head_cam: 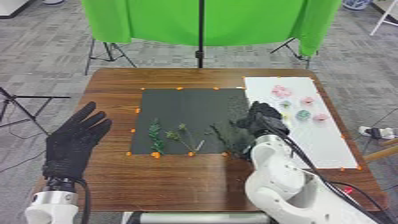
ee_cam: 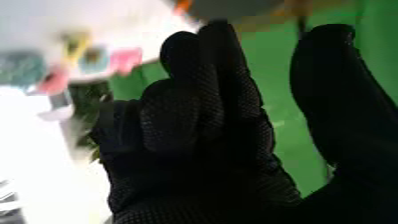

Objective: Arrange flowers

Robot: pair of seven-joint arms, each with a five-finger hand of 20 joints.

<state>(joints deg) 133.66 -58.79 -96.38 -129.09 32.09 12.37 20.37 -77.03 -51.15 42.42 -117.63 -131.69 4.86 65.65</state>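
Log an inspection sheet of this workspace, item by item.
Surface: brown wooden table, with a dark mat and, right of it, a white sheet.
Job's things: green leafy stem and thin budded sprig on the mat; pink flowers and a teal bloom on the sheet.
Clutter: nothing seen.
Grippers: left robot hand open at the table's left side; right robot hand open where mat and sheet meet.
Cables: black, along the right arm.
Surroundings: green cloth, stands, grey carpet.
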